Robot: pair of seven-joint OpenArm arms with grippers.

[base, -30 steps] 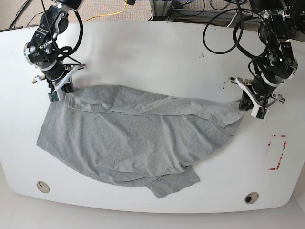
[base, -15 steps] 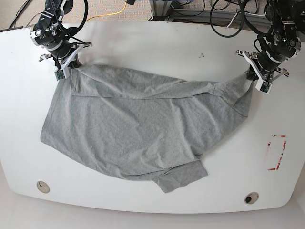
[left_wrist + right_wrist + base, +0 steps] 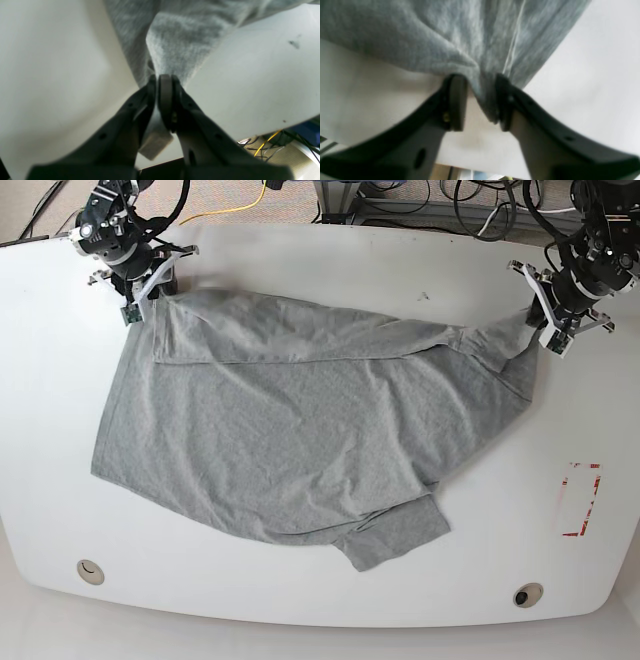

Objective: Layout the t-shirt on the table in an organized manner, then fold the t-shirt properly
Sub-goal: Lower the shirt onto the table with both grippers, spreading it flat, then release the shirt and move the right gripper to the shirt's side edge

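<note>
The heather-grey t-shirt (image 3: 300, 430) lies spread and wrinkled on the white table (image 3: 350, 270), with no lettering showing. One sleeve sticks out at the front (image 3: 400, 535). My left gripper (image 3: 548, 320) is at the far right, shut on a pinched corner of the shirt. In the left wrist view the gripper (image 3: 163, 80) has its jaws closed on the grey cloth (image 3: 180, 37). My right gripper (image 3: 140, 295) is at the far left. In the right wrist view the gripper (image 3: 480, 100) is opening, with the cloth (image 3: 445, 37) loose between its pads.
A red dashed rectangle (image 3: 580, 500) is marked at the right. Two grommet holes (image 3: 90, 571) (image 3: 527, 594) sit near the front edge. Cables (image 3: 480, 210) hang beyond the table's far edge. A small dark speck (image 3: 423, 296) lies on the far part of the table.
Both grippers have moved toward the table's far edge, holding the shirt. The shirt has slid that way and its far edge is pulled wider and straighter.
</note>
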